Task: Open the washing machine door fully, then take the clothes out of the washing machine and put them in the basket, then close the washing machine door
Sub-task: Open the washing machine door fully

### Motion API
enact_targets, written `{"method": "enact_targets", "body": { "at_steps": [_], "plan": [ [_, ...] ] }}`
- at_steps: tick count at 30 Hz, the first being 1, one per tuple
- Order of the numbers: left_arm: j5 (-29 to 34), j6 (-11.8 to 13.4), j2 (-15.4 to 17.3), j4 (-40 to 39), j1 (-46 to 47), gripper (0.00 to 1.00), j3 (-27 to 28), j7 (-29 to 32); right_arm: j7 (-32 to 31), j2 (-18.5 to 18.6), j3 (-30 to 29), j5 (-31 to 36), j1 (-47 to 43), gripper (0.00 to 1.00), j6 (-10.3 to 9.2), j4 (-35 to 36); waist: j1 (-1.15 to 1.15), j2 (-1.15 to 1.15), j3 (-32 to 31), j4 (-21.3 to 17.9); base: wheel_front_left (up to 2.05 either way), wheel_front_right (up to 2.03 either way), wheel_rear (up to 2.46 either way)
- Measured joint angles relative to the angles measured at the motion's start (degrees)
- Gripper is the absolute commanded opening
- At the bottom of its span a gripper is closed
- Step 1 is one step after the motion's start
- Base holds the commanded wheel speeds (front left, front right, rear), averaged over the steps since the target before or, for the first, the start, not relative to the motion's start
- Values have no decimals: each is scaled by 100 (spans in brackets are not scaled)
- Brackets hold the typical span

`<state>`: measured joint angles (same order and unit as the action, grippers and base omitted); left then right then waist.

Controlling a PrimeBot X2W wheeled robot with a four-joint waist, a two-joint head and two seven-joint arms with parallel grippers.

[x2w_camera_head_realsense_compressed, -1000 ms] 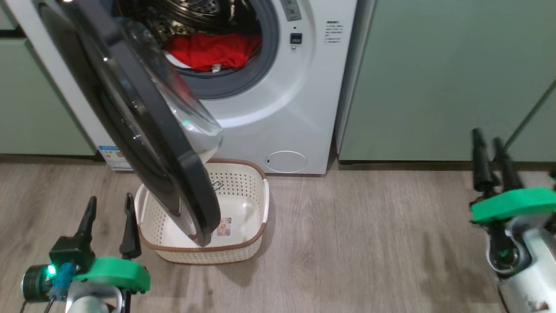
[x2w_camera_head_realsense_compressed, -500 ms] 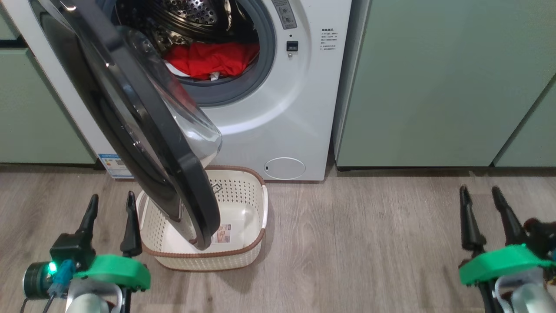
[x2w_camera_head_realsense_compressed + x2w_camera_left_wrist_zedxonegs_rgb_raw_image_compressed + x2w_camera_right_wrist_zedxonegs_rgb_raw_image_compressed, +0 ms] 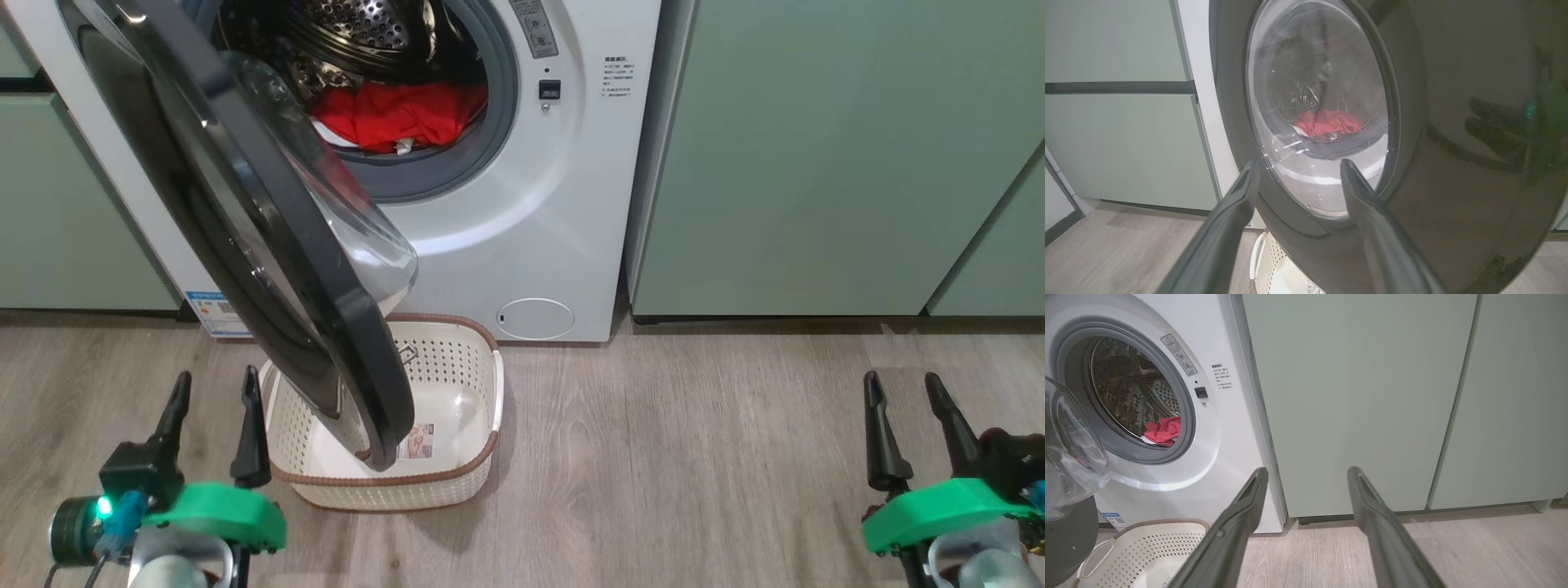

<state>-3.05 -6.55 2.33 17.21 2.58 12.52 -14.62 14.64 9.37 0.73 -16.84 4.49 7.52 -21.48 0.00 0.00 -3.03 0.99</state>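
Note:
The washing machine stands with its door swung out towards me, black rim and glass bowl hanging over the basket on the floor. The red clothes lie at the front of the steel drum, also seen through the door glass as clothes. My left gripper is open and empty at the lower left, just left of the basket and facing the door's outer side. My right gripper is open and empty at the lower right, facing the cabinets.
Pale green cabinets flank the machine on both sides. A small round flap sits low on the machine's front. Wood-look floor stretches between basket and right gripper.
The right gripper has dropped from a raised, tilted pose at the right edge to a low upright one. The head camera tilted slightly; door, clothes, basket and left gripper stay put.

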Motion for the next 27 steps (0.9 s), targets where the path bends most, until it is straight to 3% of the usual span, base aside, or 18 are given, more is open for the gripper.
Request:
{"method": "enact_targets", "body": {
  "at_steps": [13,14,15,19,23,27],
  "plan": [
    [14,-7,-4,110,-3,100,-23,0,0,-49,-109,73,1,100,0,-25,0,0,-10,6,0,0,0],
    [14,-7,-4,110,-3,60,-23,0,0,-49,-109,73,1,100,0,-25,0,0,-10,6,0,0,0],
    [-8,-8,-4,159,-3,0,-22,0,0,-52,-115,73,1,100,0,-25,0,0,-9,6,0,0,0],
    [-286,-56,-14,221,-4,0,30,0,0,-85,-169,121,1,100,0,-29,0,-1,1,5,0,0,0],
    [-719,-49,-32,-152,34,0,443,0,0,-118,-264,123,2,100,0,-71,0,0,19,26,0,0,0],
    [-1024,145,-27,-836,201,0,735,0,0,-138,-303,124,2,100,0,-112,0,0,12,65,0,0,0]
  ]
}}
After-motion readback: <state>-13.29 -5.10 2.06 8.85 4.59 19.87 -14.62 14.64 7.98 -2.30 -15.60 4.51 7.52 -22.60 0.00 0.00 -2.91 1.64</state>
